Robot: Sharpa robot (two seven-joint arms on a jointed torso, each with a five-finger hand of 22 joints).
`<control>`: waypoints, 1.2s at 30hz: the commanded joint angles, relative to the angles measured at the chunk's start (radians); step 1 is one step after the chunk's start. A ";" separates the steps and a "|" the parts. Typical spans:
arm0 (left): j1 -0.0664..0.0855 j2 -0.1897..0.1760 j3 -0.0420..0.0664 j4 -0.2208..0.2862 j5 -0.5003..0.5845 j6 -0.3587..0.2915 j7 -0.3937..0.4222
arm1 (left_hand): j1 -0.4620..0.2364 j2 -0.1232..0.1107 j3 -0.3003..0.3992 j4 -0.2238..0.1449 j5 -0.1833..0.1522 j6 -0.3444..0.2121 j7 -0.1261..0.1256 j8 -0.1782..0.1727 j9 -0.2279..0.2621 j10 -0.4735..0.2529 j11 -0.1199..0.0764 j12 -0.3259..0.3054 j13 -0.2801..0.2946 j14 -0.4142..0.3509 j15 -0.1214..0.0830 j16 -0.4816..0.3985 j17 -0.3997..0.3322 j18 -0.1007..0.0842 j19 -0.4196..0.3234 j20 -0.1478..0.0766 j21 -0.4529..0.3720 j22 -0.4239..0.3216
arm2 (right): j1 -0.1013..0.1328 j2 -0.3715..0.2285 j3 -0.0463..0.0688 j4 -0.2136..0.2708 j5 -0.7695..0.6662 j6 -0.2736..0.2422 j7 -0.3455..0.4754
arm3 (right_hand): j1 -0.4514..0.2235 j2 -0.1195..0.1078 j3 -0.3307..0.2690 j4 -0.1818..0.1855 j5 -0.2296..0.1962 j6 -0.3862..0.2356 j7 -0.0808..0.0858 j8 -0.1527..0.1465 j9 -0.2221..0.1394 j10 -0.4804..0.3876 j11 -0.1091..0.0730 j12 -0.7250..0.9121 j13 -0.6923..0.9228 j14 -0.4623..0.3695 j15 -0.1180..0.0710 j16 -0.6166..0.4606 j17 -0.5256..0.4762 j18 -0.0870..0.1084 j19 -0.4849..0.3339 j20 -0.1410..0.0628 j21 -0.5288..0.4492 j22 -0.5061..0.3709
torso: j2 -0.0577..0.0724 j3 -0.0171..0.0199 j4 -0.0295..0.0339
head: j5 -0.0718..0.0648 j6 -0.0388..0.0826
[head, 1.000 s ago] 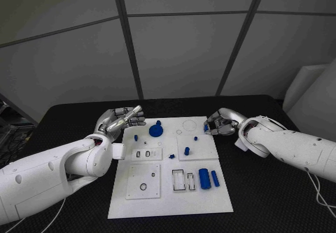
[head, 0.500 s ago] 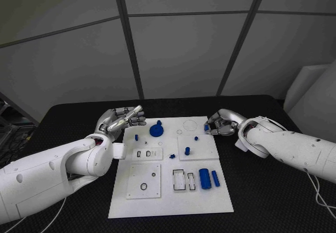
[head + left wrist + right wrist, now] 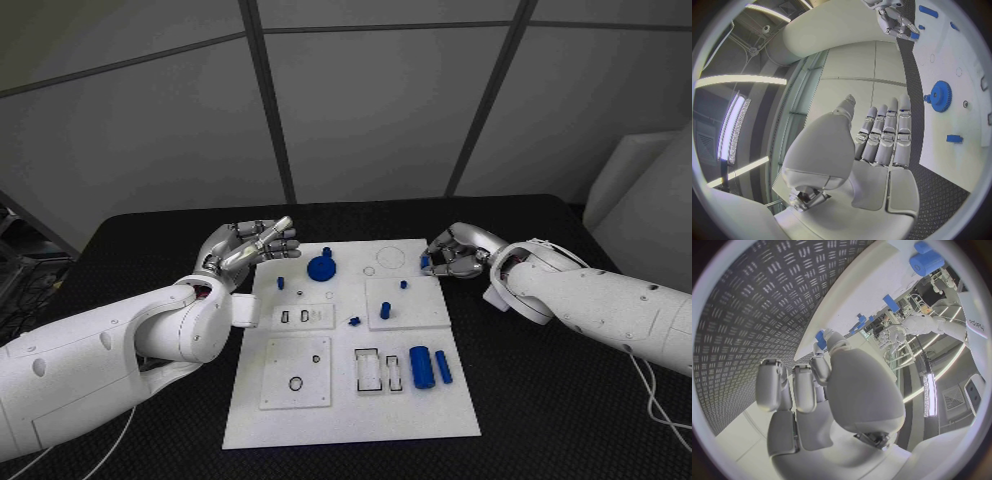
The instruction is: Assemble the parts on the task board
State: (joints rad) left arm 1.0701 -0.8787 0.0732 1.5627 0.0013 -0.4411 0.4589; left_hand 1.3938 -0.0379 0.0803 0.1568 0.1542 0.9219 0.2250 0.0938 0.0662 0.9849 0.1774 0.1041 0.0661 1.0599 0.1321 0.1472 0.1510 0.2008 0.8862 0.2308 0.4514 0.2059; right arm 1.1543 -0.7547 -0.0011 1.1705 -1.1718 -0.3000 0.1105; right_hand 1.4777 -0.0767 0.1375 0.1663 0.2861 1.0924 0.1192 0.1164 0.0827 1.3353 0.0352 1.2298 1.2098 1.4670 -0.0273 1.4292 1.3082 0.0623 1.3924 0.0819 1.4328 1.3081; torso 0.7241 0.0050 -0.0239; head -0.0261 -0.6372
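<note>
The right hand [image 3: 459, 256] pinches a small blue part [image 3: 427, 264] at the board's [image 3: 346, 420] far right edge; the left hand [image 3: 248, 247], fingers straight and apart, holds nothing beside the blue gear [image 3: 322, 268]. No legible writing on the board

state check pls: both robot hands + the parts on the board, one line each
left robot hand: open, fingers extended, holding nothing, beside the board's far left corner
right robot hand: pinching a small blue part at the board's far right edge
blue gear: on the task board, untouched
large blue cylinder: lying flat on the board
</note>
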 commanded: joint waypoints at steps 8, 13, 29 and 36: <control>0.001 -0.003 0.001 0.000 -0.008 0.008 0.003 | -0.001 0.011 -0.001 -0.008 -0.003 0.009 0.000 -0.008 0.001 0.004 0.000 -0.006 0.000 0.002 -0.003 -0.005 0.001 -0.019 -0.007 0.002 0.004 -0.001 | 0.001 -0.016 0.001 0.056 0.075 -0.119 -0.003 | 0.011 0.026 0.021 -0.008 -0.016 0.025 -0.010 0.019 0.008 0.026 -0.007 0.030 0.028 0.062 -0.011 0.016 0.053 -0.012 0.025 -0.005 0.019 0.058 | -0.002 -0.0003 -0.0019 | 0.003 0.000; 0.001 -0.011 0.001 0.000 -0.008 0.004 0.003 | 0.003 0.015 0.002 -0.012 -0.003 0.009 0.000 -0.009 0.000 0.004 0.000 -0.008 0.000 0.002 -0.003 -0.007 0.002 -0.019 -0.007 0.001 0.004 -0.001 | 0.003 -0.042 0.002 0.137 0.084 -0.136 -0.053 | 0.012 0.025 0.023 -0.013 -0.018 0.031 -0.012 0.023 0.009 0.029 -0.010 0.032 0.031 0.063 -0.014 0.018 0.056 -0.013 0.030 -0.007 0.023 0.064 | -0.008 -0.0047 -0.0053 | 0.000 0.001; 0.008 -0.011 0.001 -0.022 -0.001 0.000 0.005 | 0.003 0.016 0.002 -0.012 -0.003 0.010 0.000 -0.009 0.000 0.004 0.000 -0.008 0.000 0.001 -0.003 -0.008 0.002 -0.019 -0.008 0.001 0.004 -0.002 | 0.004 0.105 0.016 0.302 -0.112 -0.086 -0.282 | 0.009 0.030 0.030 -0.017 -0.031 0.034 -0.015 0.027 0.009 0.027 -0.012 0.030 0.031 0.063 -0.016 0.018 0.056 -0.016 0.037 -0.010 0.029 0.075 | -0.027 -0.0213 -0.0037 | 0.051 -0.019; 0.011 -0.004 0.001 -0.037 0.001 -0.004 0.009 | 0.003 0.014 0.002 -0.014 -0.004 0.009 -0.001 -0.010 0.000 0.005 0.000 -0.009 0.000 0.000 -0.002 -0.009 0.003 -0.020 -0.009 0.002 0.004 -0.002 | 0.004 0.185 -0.003 0.284 -0.170 -0.080 -0.354 | 0.008 0.031 0.034 -0.019 -0.023 0.033 -0.015 0.029 0.009 0.024 -0.013 0.026 0.027 0.062 -0.016 0.017 0.053 -0.016 0.036 -0.011 0.029 0.075 | -0.034 -0.0283 0.0004 | 0.058 -0.024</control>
State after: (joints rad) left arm 1.0790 -0.8854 0.0735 1.5262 0.0029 -0.4447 0.4581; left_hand 1.3992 -0.0326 0.0815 0.1501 0.1542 0.9219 0.2251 0.0893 0.0662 0.9850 0.1774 0.0997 0.0661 1.0599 0.1322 0.1432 0.1518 0.2008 0.8862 0.2308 0.4514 0.2051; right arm 1.1567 -0.5746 -0.0031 1.4595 -1.2743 -0.3904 -0.1738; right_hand 1.4860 -0.0585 0.1645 0.1464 0.2579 1.1069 0.1174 0.1308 0.0842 1.3596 0.0251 1.2582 1.2373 1.4667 -0.0341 1.4460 1.3078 0.0622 1.4227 0.0733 1.4589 1.3077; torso 0.6934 -0.0190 -0.0264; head 0.0307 -0.6596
